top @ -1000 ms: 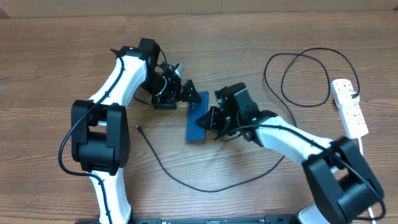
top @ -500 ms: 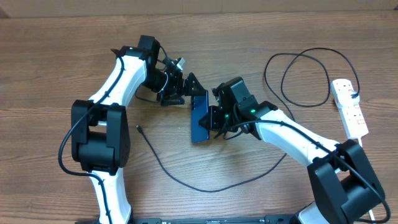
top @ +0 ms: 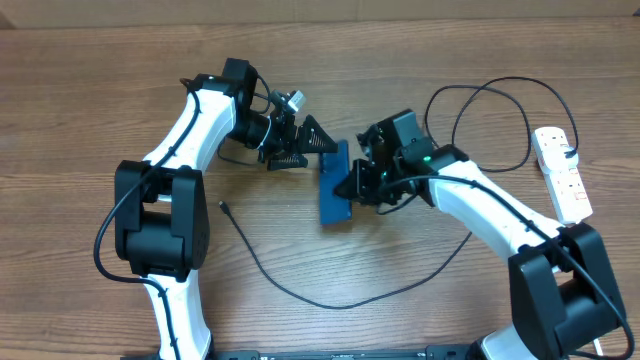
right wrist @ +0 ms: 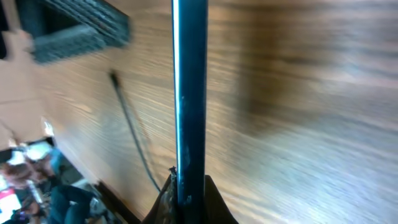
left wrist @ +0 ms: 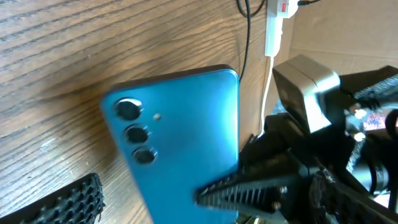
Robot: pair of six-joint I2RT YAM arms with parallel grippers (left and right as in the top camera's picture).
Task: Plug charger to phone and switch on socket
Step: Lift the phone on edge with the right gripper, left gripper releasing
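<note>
The blue phone (top: pixel 335 185) is held off the table, tilted, in my right gripper (top: pixel 365 182), which is shut on its edge. In the right wrist view the phone (right wrist: pixel 189 93) shows edge-on between the fingers (right wrist: pixel 189 190). My left gripper (top: pixel 308 146) is open at the phone's top end; in its wrist view the phone's back and three lenses (left wrist: pixel 180 143) lie between its spread fingers (left wrist: pixel 161 196). The black charger cable (top: pixel 340 303) loops across the table, its connector tip (top: pixel 222 207) lying free. The white socket strip (top: pixel 562 178) lies at the right edge.
The charger cable makes a big loop (top: pixel 480 120) at the back right and ends at the strip, whose white cord runs off the front edge. In the left wrist view the strip (left wrist: pixel 277 25) and cable (left wrist: pixel 247 31) show behind the phone.
My right gripper has carried the phone to the right and slightly back. My left gripper has followed it to the right, staying open at the phone's top end.
</note>
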